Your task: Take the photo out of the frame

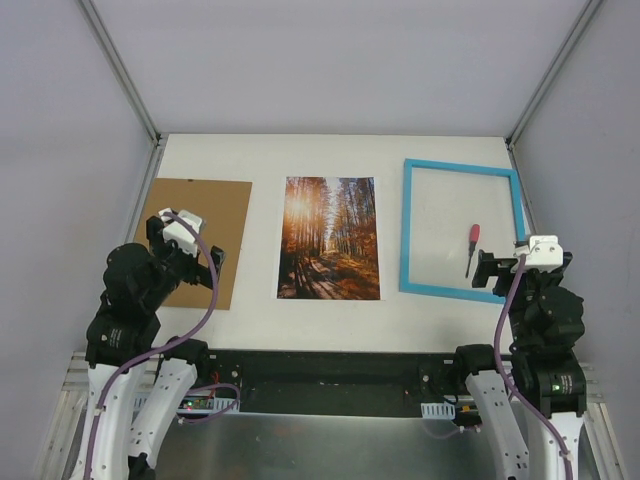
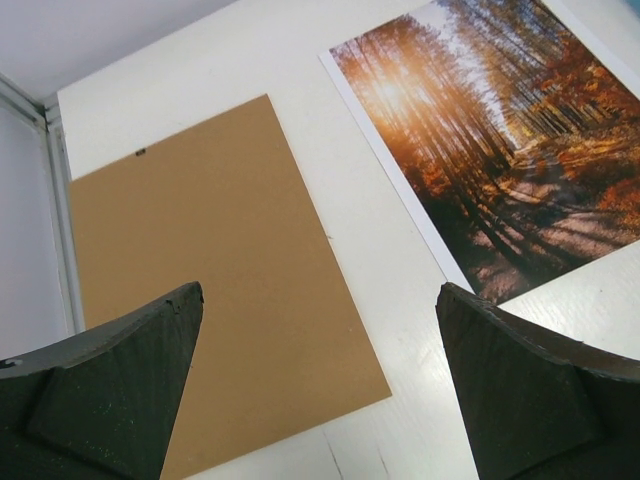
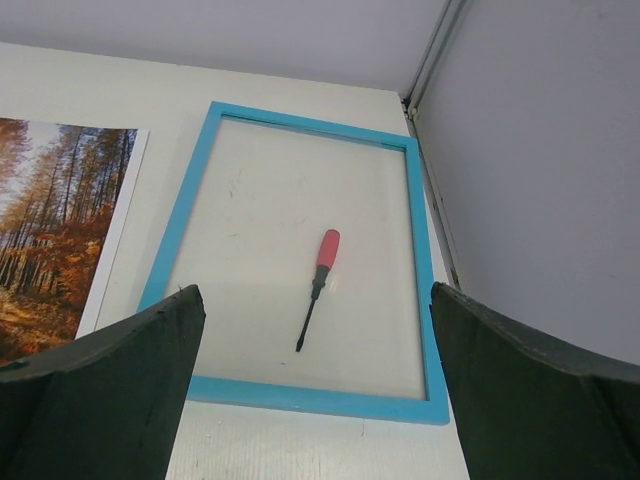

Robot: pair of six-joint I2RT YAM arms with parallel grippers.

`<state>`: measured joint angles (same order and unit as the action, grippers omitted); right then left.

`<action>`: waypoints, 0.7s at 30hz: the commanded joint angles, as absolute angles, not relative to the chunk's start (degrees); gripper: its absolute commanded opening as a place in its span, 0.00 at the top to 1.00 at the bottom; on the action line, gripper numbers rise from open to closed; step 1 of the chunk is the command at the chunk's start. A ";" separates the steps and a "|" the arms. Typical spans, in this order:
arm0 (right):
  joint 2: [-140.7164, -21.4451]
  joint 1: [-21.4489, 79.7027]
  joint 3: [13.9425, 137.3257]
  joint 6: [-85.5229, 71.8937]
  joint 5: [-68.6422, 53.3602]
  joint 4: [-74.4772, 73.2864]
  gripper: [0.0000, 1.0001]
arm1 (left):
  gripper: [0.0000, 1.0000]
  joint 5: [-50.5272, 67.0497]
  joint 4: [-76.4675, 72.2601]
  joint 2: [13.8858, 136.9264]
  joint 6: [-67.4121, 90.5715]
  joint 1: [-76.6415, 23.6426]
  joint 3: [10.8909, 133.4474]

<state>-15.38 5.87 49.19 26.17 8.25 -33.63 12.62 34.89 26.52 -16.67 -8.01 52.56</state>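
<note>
Photo point(image 1: 329, 238) lies at centre of the top view, apart from the frame point(image 1: 406, 225) at right; I see left gripper point(image 2: 318, 295) and right gripper point(image 3: 315, 292) wide open, holding nothing.

The photo point(image 1: 329, 238), a print of a sunlit autumn forest path in orange and brown, is lying flat and face up, fully outside the frame point(image 1: 460, 166). The thin turquoise frame is lying flat just to its right, not touching it.
</note>
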 commanded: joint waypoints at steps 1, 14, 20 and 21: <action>-12.31 5.10 45.10 22.24 14.15 -26.81 0.04 | 0.01 11.95 33.58 24.87 -13.37 -6.16 49.66; -10.20 4.75 40.34 20.22 17.31 -24.08 0.04 | 0.01 9.05 31.03 25.75 -9.32 -5.80 45.44; -10.11 4.66 40.34 20.21 16.88 -24.26 0.04 | 0.01 8.88 31.11 25.49 -9.23 -5.71 45.26; -10.19 4.75 40.34 20.21 16.88 -24.26 0.04 | 0.01 8.96 31.03 25.40 -9.14 -5.63 45.18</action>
